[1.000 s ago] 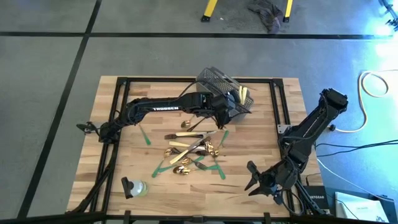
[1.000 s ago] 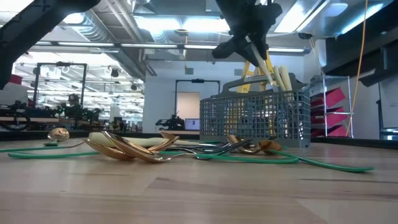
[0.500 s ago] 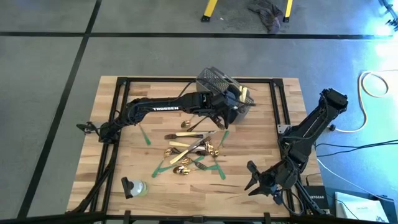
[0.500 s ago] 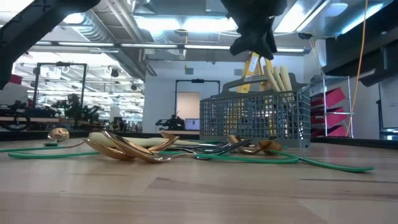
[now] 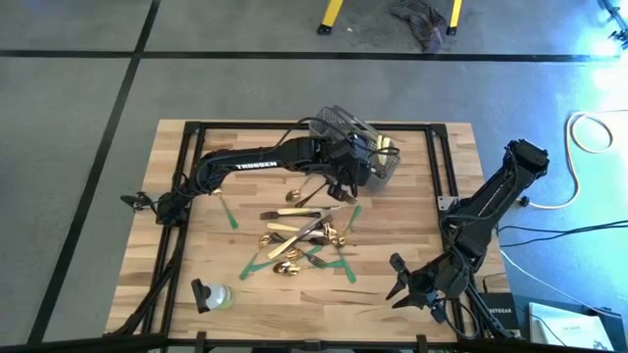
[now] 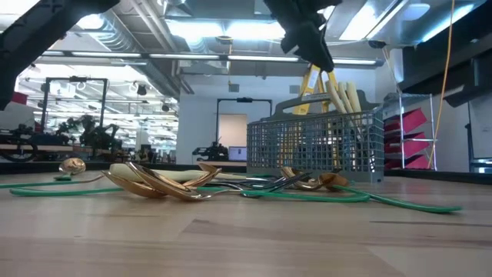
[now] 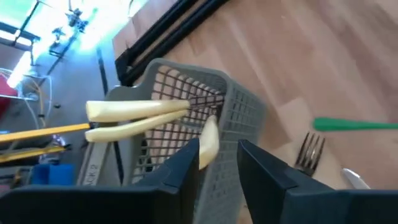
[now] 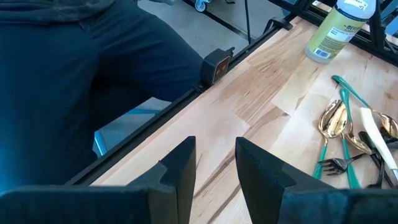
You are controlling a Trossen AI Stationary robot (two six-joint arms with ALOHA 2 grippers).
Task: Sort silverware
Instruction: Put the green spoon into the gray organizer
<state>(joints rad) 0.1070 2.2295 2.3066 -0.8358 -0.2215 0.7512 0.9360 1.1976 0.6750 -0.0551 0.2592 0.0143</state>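
A grey concrete floor crossed by dark tape lines surrounds the pale wooden worktop; the low view shows a bright workshop hall beyond it. A grey wire mesh basket stands at the far edge holding cream-handled knives.

A second ago the left end effector gripped a knife above the basket; now its fingers are parted and empty, just beside the basket, the knife resting inside.

The remaining silverware lies heaped mid-worktop, some of it green-handled, near that end effector. The right end effector waits at the near right, fingers parted, holding nothing.
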